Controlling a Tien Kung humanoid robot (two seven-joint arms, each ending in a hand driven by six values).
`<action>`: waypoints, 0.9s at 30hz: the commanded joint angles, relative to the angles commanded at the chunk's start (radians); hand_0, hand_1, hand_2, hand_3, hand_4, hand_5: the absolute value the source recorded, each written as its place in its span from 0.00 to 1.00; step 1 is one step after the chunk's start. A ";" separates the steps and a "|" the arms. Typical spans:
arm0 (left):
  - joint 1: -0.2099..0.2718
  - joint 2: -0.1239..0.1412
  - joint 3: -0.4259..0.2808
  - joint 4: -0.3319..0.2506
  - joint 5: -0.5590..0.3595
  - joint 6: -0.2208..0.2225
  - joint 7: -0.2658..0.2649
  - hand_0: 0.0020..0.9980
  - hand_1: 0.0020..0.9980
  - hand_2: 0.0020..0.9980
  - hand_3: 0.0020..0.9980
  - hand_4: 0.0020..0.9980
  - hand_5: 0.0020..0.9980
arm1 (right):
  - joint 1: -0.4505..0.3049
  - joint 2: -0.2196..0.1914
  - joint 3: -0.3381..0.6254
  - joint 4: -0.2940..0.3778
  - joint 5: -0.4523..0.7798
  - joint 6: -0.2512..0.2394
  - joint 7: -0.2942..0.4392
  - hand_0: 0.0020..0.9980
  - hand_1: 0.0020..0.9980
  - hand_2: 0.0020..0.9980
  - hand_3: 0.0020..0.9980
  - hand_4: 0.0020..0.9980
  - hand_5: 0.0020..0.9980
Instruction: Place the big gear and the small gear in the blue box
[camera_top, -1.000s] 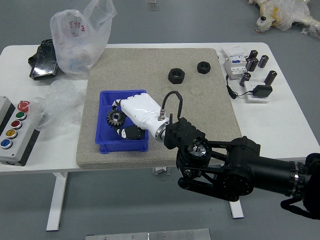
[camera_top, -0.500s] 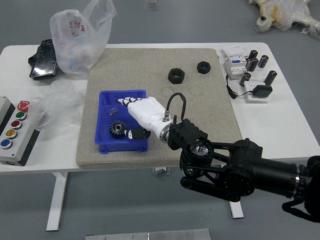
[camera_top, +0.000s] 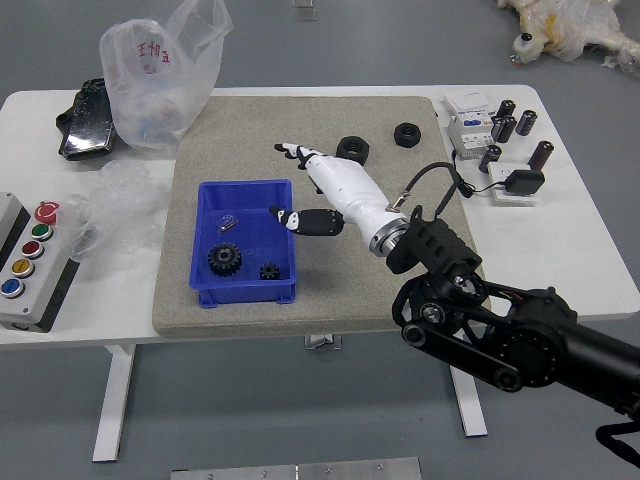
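Away from the two gears and to the right went the right robot hand (camera_top: 345, 188), and it let go.
Its fingers were spread out with nothing in them, and the thumb tip poked over the right edge of the blue box (camera_top: 243, 291). The big gear (camera_top: 225, 259) lay inside the box, a bit more to the left than it was before, and the small gear (camera_top: 270, 271) sat just to its right, also inside. A little shiny metal thing (camera_top: 228, 224) lay behind the big gear. The box was on a gray mat (camera_top: 250, 130) on the white bench (camera_top: 40, 140), and two black nuts (camera_top: 352, 150) were farther back on the mat.
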 joint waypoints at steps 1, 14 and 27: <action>0.001 0.000 0.000 0.001 0.000 0.001 -0.001 0.71 0.53 0.55 0.69 0.71 0.54 | -0.019 -0.014 0.031 0.007 0.034 0.002 0.028 0.49 0.77 0.82 0.85 0.75 0.32; -0.003 -0.007 0.030 0.012 -0.034 0.019 -0.030 0.71 0.54 0.55 0.69 0.71 0.53 | -0.317 -0.113 0.422 0.045 0.525 0.137 0.425 0.63 0.72 0.76 0.73 0.78 0.46; -0.021 -0.002 0.059 0.015 -0.071 0.026 -0.048 0.71 0.53 0.55 0.69 0.71 0.53 | -0.418 -0.110 0.632 0.020 0.909 0.207 0.616 0.66 0.70 0.73 0.70 0.80 0.55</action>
